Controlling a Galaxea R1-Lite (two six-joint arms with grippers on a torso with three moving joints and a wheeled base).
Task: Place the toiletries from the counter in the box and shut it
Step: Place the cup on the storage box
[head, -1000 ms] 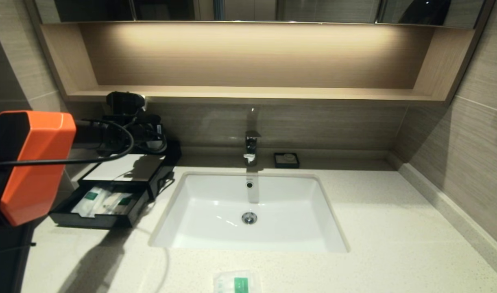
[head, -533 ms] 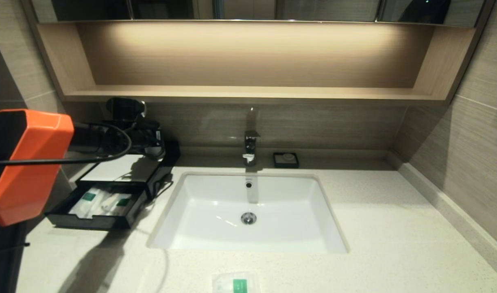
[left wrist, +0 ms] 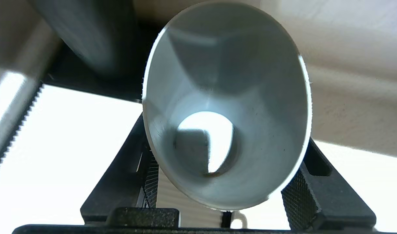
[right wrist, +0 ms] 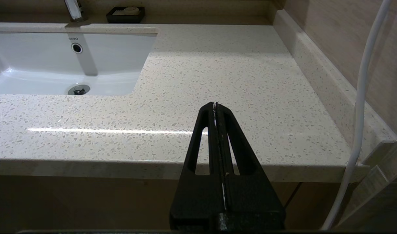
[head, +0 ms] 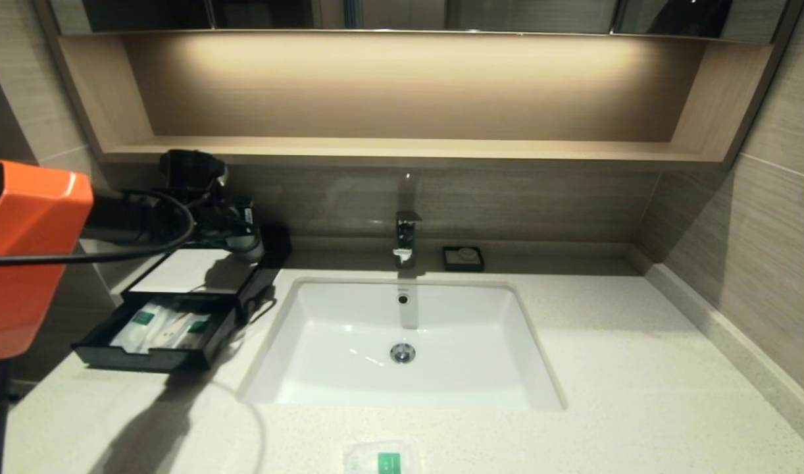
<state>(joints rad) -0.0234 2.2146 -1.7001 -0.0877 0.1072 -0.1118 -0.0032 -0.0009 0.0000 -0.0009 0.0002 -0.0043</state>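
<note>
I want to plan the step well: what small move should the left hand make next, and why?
Probably set the cup down and let go: the left hand is closed on it above the box, while one packet lies on the counter and the drawer stands open.

right end effector: fingers pressed together | higher than counter front edge | sink beyond

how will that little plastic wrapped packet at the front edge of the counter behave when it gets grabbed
The packet lies flat on the counter, so it is probably hard to get fingers under. Its translucent wrap looks thin and glossy, so it likely crumples and may slip. It seems light for its size and could slide when pushed; it shouldn't roll.
</note>
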